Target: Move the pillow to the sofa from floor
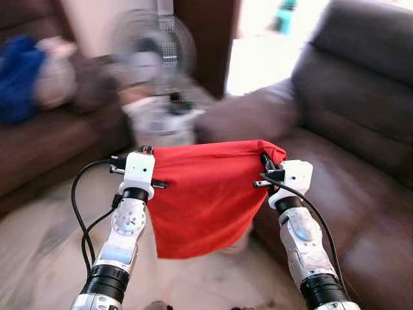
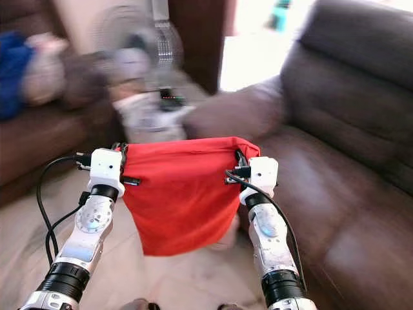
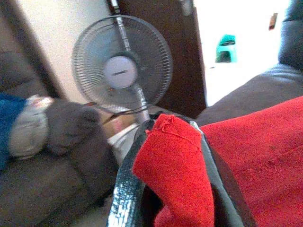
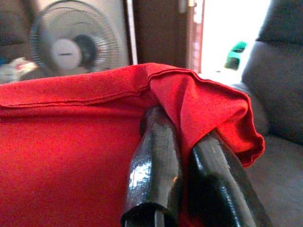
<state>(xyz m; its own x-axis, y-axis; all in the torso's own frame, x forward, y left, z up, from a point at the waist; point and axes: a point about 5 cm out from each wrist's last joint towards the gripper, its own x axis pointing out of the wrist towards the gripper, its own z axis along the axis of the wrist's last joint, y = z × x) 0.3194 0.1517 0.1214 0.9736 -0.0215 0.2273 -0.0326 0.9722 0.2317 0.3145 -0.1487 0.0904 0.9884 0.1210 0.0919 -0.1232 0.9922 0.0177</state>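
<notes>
the red pillow hangs in the air between the two arms, above the pale floor and just beside the front edge of the brown sofa on the robot's right. it is a soft, matte woven cloth, limp and slack, with a stitched hem along its top edge and a rounded sag at the bottom.

the left gripper has its two glossy black fingers closed around the pillow's upper left corner, the cloth bunched into a fold between them. the right gripper pinches the upper right corner the same way, its shiny black fingers pressed close together with the hem curling over them.

the sofa is smooth, creased brown leather with thick padded cushions. behind the pillow stands a round pedestal fan with a wire grille and a pale hub; any lettering on the hub is too blurred to read. a second brown sofa on the left carries a blue cloth and a grey bundle.
</notes>
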